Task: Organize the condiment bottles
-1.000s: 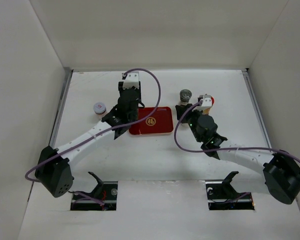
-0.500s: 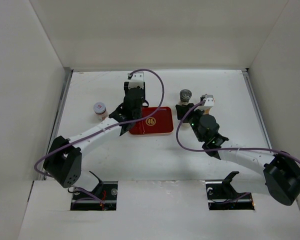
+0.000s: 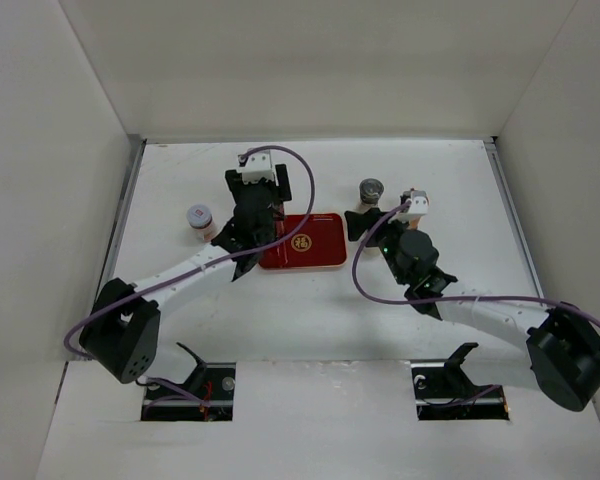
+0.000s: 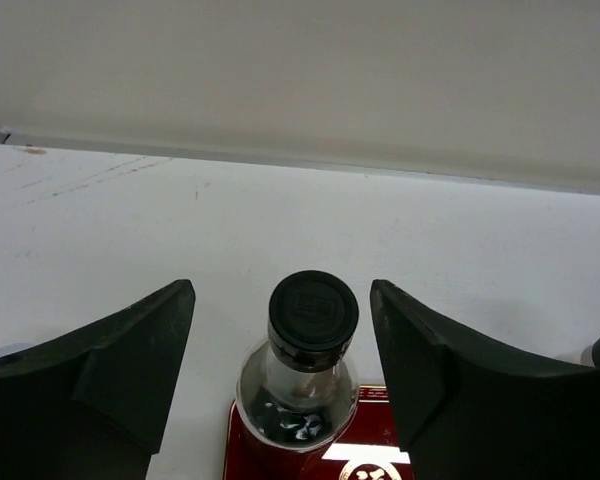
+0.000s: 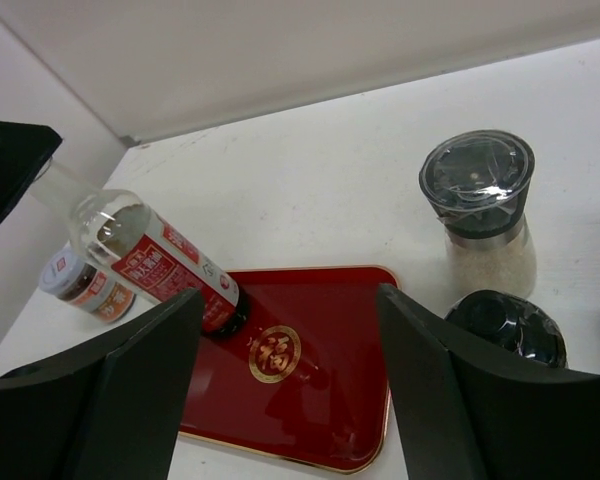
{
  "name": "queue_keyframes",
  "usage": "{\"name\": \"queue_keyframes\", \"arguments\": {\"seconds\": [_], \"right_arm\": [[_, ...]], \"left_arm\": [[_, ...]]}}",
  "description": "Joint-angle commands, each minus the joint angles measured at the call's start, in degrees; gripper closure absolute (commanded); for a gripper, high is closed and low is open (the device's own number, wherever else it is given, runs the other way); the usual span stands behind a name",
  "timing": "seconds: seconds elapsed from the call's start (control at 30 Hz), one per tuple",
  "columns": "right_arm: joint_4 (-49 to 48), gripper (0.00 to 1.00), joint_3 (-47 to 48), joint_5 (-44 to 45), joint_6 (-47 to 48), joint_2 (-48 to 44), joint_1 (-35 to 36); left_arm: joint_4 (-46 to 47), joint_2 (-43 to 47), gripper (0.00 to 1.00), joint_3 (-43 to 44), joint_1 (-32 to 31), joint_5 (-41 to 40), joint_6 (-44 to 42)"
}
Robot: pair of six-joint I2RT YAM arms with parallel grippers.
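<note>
A: Left fingers (image 4: 120,370)?
B: Spread wide, gripping nothing. The tall bottle (image 4: 305,350) sits centred between them, black cap up. There's a clear gap on both sides, no contact.

A: Where's it standing?
B: Its base is on the far left corner of the red tray (image 5: 310,400). It has a clear body and a red label. In the right wrist view it looks leaning left toward the left arm. I can't tell if that's real tilt or the lens.

A: Right fingers (image 5: 110,390)?
B: Also apart, empty. They hang to the right of the tray, and nothing sits in their grasp.

A: Other bottles?
B: The shaker (image 5: 480,215) is upright on the counter (image 3: 310,310), just beside the tray's right edge. The black-capped bottle (image 5: 507,325) is right in front of the shaker, close to the outer side of one right finger. Only its cap shows, and I can't tell if it touches. The small jar (image 5: 85,285) is on the counter left of the tray, beyond the tall bottle and well apart from the shaker.
</note>
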State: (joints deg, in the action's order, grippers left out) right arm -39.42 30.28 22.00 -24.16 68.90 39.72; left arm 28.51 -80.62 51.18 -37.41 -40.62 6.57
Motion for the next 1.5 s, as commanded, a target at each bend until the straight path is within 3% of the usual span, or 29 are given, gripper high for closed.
{"name": "queue_keyframes", "arguments": {"seconds": [0.0,0.23,0.5,0.67,0.97,1.13,1.23,1.27,1.47], "right_arm": [[-1.63,0.22,0.39,1.46,1.22,-2.8,-0.13],[8.55,0.13,3.55,12.1,4.48,-5.19,0.13],[20.61,0.08,10.85,13.77,2.72,5.53,-1.27],[27.11,0.07,13.66,19.91,1.05,8.52,-1.71],[27.64,0.09,15.15,13.69,-0.8,14.14,-3.82],[27.03,0.23,15.33,13.33,-1.32,16.09,-4.61],[24.4,0.46,14.11,15.08,-0.62,15.21,-4.27],[23.35,0.49,13.49,16.4,-0.01,14.25,-4.26],[21.66,0.51,14.44,19.93,5.17,9.06,0.47]], "left_arm": [[4.97,4.41,0.28,-1.6,-0.51,-1.39,1.34],[4.36,14.6,0.14,-6.78,-3.06,-4.47,2.74],[1.2,27.78,0.14,-20.22,-8.33,-8.59,11.97],[-1.61,37.62,0.14,-28.58,-10.62,-10.79,16.36],[-3.73,45.72,0.15,-38.69,-11.76,-14.31,20.68],[-1.54,44.5,0.15,-41.77,-11.85,-13.87,23.66],[0.84,43.88,0.15,-43.53,-12.47,-13.35,24.19],[2.5,44.14,0.15,-44.66,-12.9,-13.26,24.28],[8.74,48.18,0.15,-49.94,-12.21,-14.13,23.84]]}}
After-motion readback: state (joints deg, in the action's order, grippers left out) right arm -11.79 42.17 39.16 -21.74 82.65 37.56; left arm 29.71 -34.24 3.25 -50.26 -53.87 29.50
